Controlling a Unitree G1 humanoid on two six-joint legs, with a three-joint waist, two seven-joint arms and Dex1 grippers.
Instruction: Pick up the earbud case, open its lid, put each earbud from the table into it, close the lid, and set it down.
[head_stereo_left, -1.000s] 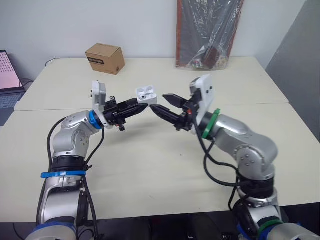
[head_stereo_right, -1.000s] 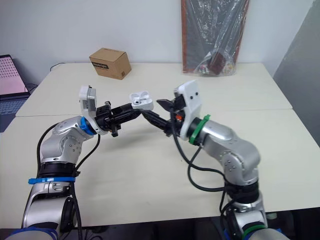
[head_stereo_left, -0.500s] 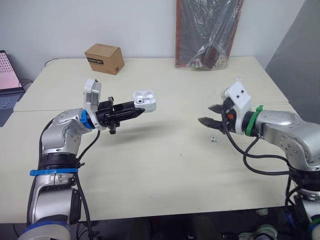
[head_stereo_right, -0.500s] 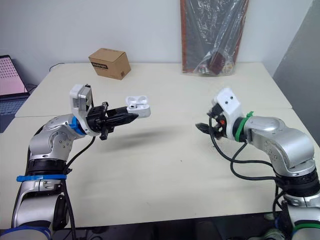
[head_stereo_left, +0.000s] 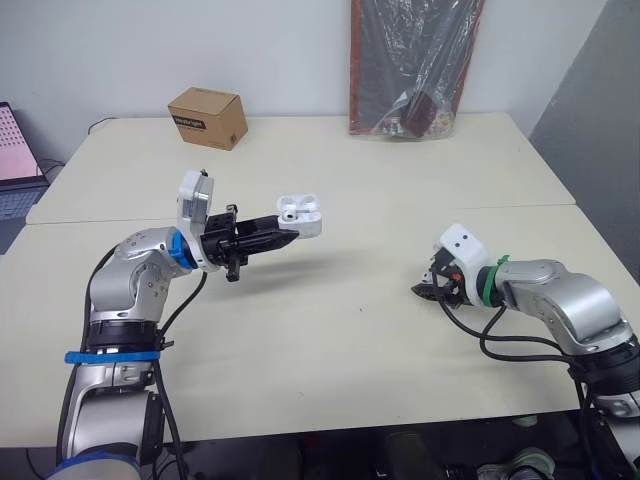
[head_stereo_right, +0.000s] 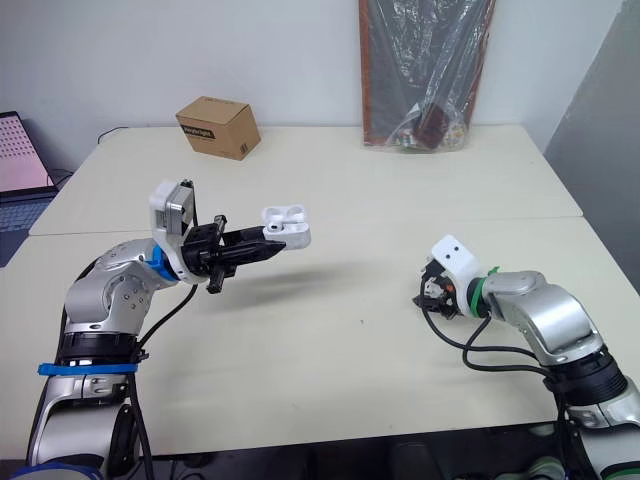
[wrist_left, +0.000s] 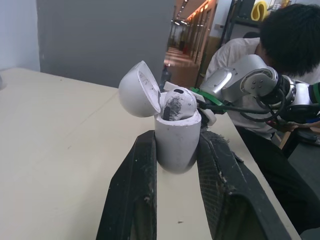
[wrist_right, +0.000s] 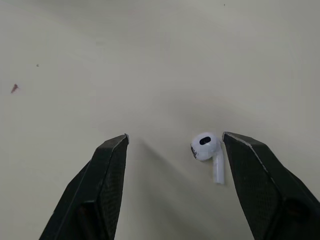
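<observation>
My left gripper (head_stereo_left: 288, 230) is shut on the white earbud case (head_stereo_left: 300, 213) and holds it above the table, left of centre. In the left wrist view the case (wrist_left: 175, 137) stands upright between the fingers. Its lid (wrist_left: 139, 90) is tipped open, and one earbud (wrist_left: 177, 103) sits in it. My right gripper (head_stereo_left: 425, 288) is down at the table on the right. It is open, with its fingers either side of a loose white earbud (wrist_right: 206, 148) lying on the table, close to one finger (wrist_right: 255, 175).
A cardboard box (head_stereo_left: 208, 116) stands at the back left. A plastic-wrapped dark bag (head_stereo_left: 415, 65) leans on the wall at the back. A laptop (head_stereo_left: 15, 150) is at the far left. A person (wrist_left: 280, 50) sits beyond the table's right side.
My right gripper left the case, swung right and dropped to the table around the loose earbud. My left gripper kept the open case aloft, shifting only slightly.
</observation>
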